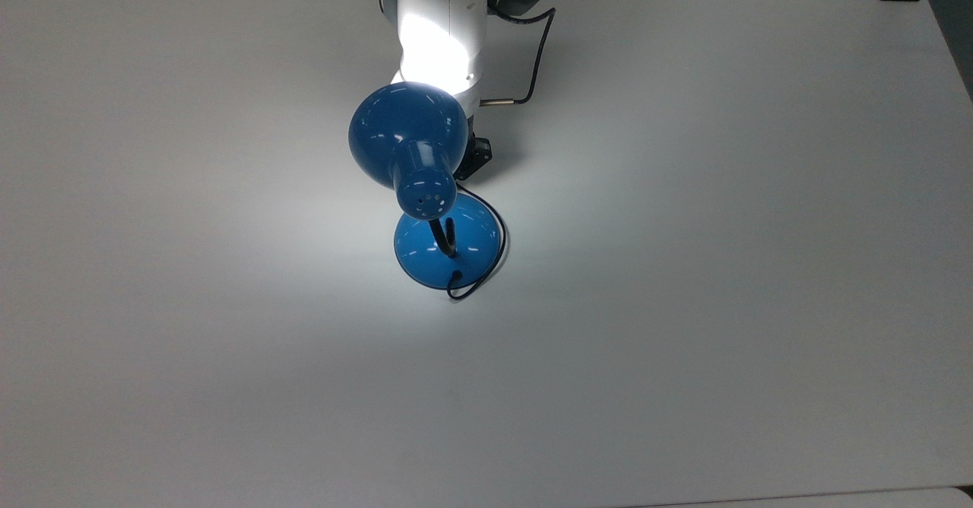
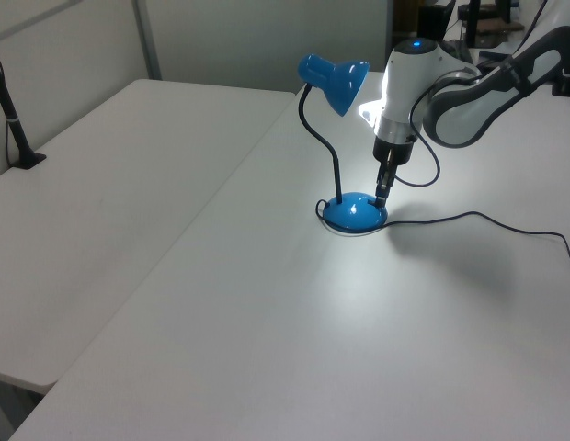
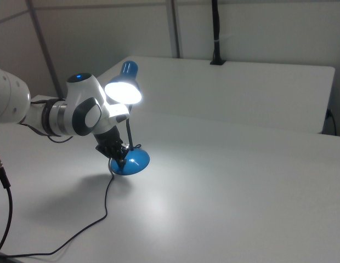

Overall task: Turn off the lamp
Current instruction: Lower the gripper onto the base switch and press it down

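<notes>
The lamp stands mid-table and is lit, with its glossy blue shade (image 1: 409, 141) casting a bright patch on my white arm (image 1: 437, 44). A black bent neck (image 2: 317, 138) rises from the round blue base (image 1: 448, 253). In the left view my gripper (image 2: 382, 195) points straight down, shut, its tip at the right rim of the lamp base (image 2: 354, 213). In the right view the gripper (image 3: 119, 158) meets the left edge of the base (image 3: 132, 160) below the glowing shade (image 3: 125, 91). In the top view the shade hides the gripper's tip.
The lamp's thin black cord (image 2: 487, 220) trails across the white table (image 1: 684, 303) toward the left view's right edge. A second table (image 2: 92, 175) adjoins on the left view's left, with a black post (image 2: 11, 115) clamped to it. A cable (image 1: 536, 52) loops off my wrist.
</notes>
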Controlling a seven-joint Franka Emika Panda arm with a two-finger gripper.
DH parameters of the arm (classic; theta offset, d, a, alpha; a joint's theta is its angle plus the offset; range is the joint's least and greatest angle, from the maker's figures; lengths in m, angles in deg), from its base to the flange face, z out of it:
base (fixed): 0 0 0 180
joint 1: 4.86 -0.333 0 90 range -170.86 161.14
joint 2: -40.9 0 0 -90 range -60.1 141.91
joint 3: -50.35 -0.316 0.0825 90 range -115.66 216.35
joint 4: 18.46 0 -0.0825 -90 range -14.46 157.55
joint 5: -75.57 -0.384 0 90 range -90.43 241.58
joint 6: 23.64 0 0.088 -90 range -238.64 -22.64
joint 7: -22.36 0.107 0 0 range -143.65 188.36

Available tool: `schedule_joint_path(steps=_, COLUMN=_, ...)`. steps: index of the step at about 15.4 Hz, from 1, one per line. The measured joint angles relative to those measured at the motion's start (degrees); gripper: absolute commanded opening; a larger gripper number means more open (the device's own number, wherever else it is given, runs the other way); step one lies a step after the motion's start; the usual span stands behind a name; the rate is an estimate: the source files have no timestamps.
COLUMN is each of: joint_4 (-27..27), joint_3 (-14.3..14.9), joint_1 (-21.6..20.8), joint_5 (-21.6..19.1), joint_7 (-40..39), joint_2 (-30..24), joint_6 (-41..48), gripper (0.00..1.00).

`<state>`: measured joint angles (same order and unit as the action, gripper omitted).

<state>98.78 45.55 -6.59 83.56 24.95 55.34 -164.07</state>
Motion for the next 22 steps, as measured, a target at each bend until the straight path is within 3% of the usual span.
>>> schedule_joint_path(steps=22, joint_4=-1.9, joint_3=0.0, joint_1=0.2, joint_5=1.2, joint_7=0.0, joint_2=0.3, joint_6=3.0, gripper=0.0)
